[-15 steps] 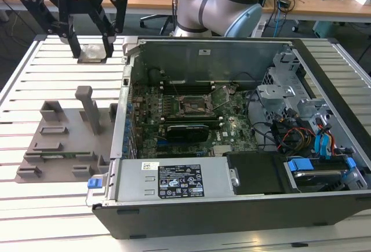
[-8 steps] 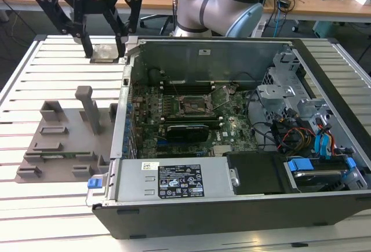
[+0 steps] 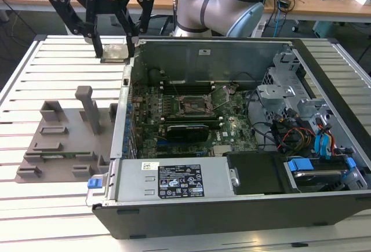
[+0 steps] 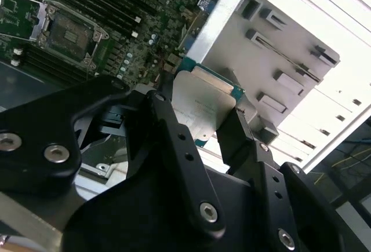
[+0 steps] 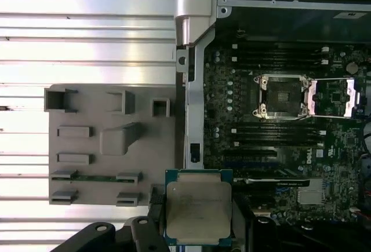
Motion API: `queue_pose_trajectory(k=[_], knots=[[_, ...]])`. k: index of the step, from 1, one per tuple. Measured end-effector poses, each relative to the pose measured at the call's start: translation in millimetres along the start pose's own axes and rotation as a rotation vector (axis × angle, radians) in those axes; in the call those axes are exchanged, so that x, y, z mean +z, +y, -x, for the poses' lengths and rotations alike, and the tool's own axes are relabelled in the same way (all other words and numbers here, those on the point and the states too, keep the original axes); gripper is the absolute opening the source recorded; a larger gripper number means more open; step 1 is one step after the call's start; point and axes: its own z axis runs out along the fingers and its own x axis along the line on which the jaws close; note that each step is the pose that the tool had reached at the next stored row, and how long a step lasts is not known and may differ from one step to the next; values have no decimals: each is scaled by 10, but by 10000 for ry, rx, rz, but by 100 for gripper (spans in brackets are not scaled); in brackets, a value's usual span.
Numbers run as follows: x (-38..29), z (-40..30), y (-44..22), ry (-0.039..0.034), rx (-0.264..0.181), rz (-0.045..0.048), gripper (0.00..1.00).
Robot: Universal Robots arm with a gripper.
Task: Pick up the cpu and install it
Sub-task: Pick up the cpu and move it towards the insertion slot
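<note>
Silver-topped, the cpu (image 5: 199, 210) is pinched between the jaws of the gripper (image 3: 114, 49), seemingly lifted clear of the bench (image 3: 58, 58), just outside the open case (image 3: 208, 61). Pickup looks done, install not yet begun; the bare socket (image 5: 282, 95) lies well apart, so seating calls for square, gentle alignment.

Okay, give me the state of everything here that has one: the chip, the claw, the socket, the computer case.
cpu: gripped in the claw, not yet in the socket.
claw: shut on the cpu.
socket: empty and open.
case: side off, inside exposed.
</note>
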Motion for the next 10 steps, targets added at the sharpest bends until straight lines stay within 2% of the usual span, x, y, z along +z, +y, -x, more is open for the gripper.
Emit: queue_pose_trajectory(k=[10], knots=[[5,239,2,8,-1,0,55]])
